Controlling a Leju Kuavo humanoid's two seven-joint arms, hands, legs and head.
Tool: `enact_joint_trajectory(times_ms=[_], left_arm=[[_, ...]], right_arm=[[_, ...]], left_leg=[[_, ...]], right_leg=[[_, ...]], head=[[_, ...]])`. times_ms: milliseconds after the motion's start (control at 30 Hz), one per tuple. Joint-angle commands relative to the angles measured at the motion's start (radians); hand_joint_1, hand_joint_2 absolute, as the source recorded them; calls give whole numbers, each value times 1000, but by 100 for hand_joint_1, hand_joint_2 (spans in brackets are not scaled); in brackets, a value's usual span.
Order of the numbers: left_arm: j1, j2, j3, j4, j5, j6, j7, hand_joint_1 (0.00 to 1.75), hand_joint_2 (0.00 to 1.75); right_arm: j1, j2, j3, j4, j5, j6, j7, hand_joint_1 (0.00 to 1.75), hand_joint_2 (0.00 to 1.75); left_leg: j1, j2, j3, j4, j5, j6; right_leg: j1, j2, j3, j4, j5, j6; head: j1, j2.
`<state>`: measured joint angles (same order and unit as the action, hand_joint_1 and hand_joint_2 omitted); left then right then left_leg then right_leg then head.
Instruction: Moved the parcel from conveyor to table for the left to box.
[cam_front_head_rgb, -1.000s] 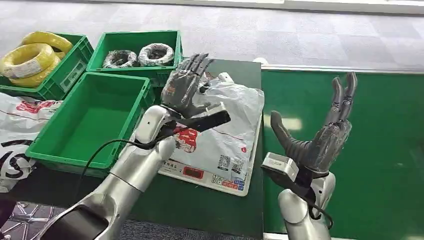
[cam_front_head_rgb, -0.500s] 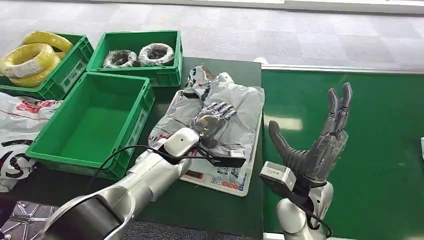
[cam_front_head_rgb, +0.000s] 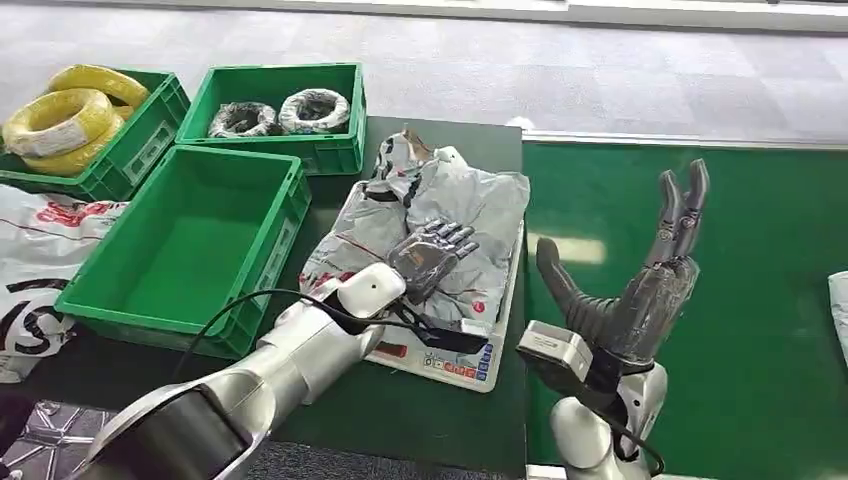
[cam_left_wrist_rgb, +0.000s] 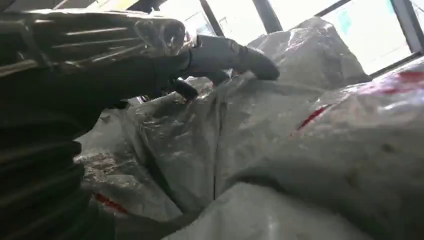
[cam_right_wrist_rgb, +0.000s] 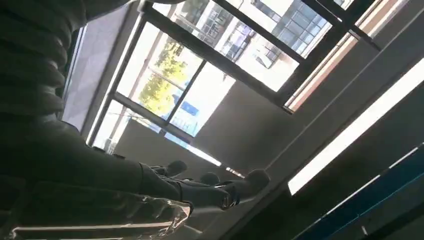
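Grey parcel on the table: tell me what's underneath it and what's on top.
The left hand rests on top of the grey parcel. Under it lies a flat white scale with a red display; most of the platform is covered, so anything else beneath can't be seen.

Parcel: a crinkled grey plastic bag (cam_front_head_rgb: 455, 215) with red print, lying on the dark green table (cam_front_head_rgb: 430, 420) atop a flat white scale (cam_front_head_rgb: 440, 358).
Left hand: the left hand (cam_front_head_rgb: 430, 258) rests palm-down on the parcel, fingers spread over the plastic — nothing pinched that can be seen.
Right hand: the right hand (cam_front_head_rgb: 640, 270) is raised above the green conveyor (cam_front_head_rgb: 740, 300), fingers pointing up, thumb out to the side — holding nothing.
Near bin: an empty green bin (cam_front_head_rgb: 185, 250) just beside the parcel.
Far bins: one green bin (cam_front_head_rgb: 280, 110) with dark wire coils; another (cam_front_head_rgb: 90, 125) with yellow coils.
Conveyor edge: a white bag (cam_front_head_rgb: 838, 310) at the far right.
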<state>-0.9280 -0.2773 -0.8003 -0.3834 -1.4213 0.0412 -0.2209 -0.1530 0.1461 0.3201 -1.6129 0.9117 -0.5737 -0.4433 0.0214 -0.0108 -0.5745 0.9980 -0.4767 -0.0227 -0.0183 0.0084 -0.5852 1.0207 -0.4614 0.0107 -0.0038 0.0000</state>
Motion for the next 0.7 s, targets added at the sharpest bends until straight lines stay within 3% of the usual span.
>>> enact_joint_trajectory(times_ms=[33,300,367,433,500,533,600,700], left_arm=[[19,30,-2,52,46,24,-14,173,175],[-42,61,72,-47,102,116,13,166,175],[-60,88,117,-106,110,166,51,168,175],[-81,128,172,-163,102,204,109,159,175],[-82,143,209,-196,82,171,84,164,175],[-106,195,237,-213,-27,264,322,157,175],[-124,235,277,-224,-17,254,265,157,175],[-117,229,292,-225,-27,253,252,157,175]], right_arm=[[-23,8,-19,8,10,19,3,0,175],[-7,7,-26,-6,17,18,2,0,175],[3,6,-29,-17,25,22,7,0,175],[18,5,-30,-27,31,14,11,0,175],[23,3,-29,-29,33,10,13,0,175],[33,2,-30,-33,35,0,16,0,175],[38,0,-29,-33,35,-6,16,0,175],[37,-1,-27,-31,36,-7,17,0,175]], left_leg=[[-1,2,0,-1,1,1],[0,2,-1,1,1,1],[0,1,-3,1,1,1],[0,2,-4,0,2,2],[0,3,-5,1,1,1],[0,5,-5,1,1,1],[0,7,-4,0,1,1],[0,6,-4,0,1,1]], right_leg=[[0,1,0,-1,1,-1],[0,0,-2,0,1,-1],[0,0,-4,1,1,-1],[0,0,-6,1,2,-2],[0,2,-7,2,1,-1],[0,3,-7,1,2,-1],[0,4,-8,1,2,-2],[1,3,-7,2,1,-1]], head=[[0,0],[0,0],[0,0],[0,0],[0,0],[0,0],[0,0],[0,0]])
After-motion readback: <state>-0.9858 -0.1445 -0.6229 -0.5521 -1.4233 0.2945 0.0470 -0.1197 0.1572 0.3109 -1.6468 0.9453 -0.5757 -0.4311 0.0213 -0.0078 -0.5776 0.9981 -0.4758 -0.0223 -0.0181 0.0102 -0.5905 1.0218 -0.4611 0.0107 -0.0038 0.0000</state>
